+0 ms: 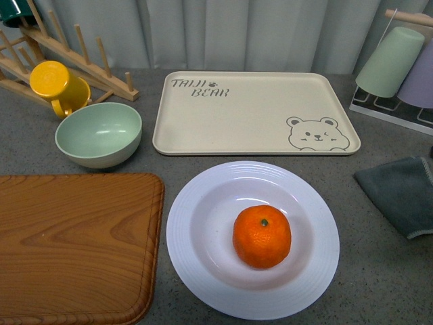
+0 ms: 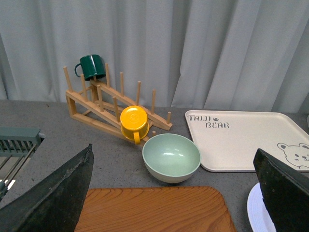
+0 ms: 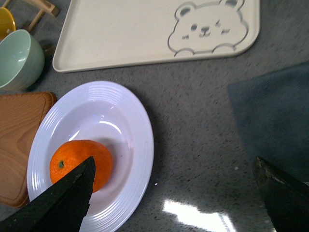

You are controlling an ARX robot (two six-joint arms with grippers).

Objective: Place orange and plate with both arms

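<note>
1. A grey speckled countertop (image 1: 379,271) runs back to a pale pleated curtain (image 1: 237,34).
2. The white plate (image 1: 196,271) sits near the front, a little right of centre. The orange (image 1: 262,236) rests in its well with the stem dot up.
3. Just beyond the plate, and apart from it, lies the beige bear tray (image 1: 250,112).
4. A wooden cutting board (image 1: 67,244) fills the near left, its edge just beside the plate's rim. Beyond it stands a pale green bowl (image 1: 99,133). Farther left, a yellow mug (image 1: 57,84) leans on a wooden rack (image 1: 81,57).
5. A grey cloth (image 1: 399,193) lies at the right, and an upturned green cup (image 1: 390,61) is at the far right.
6. The left gripper (image 2: 173,150) hangs above the near left with its fingers (image 2: 58,198) spread wide and nothing between them.
7. The right gripper (image 3: 174,159) hangs short of the plate and cloth, jaws likewise wide apart and holding nothing. In its wrist view, one finger crosses in front of the orange.
</note>
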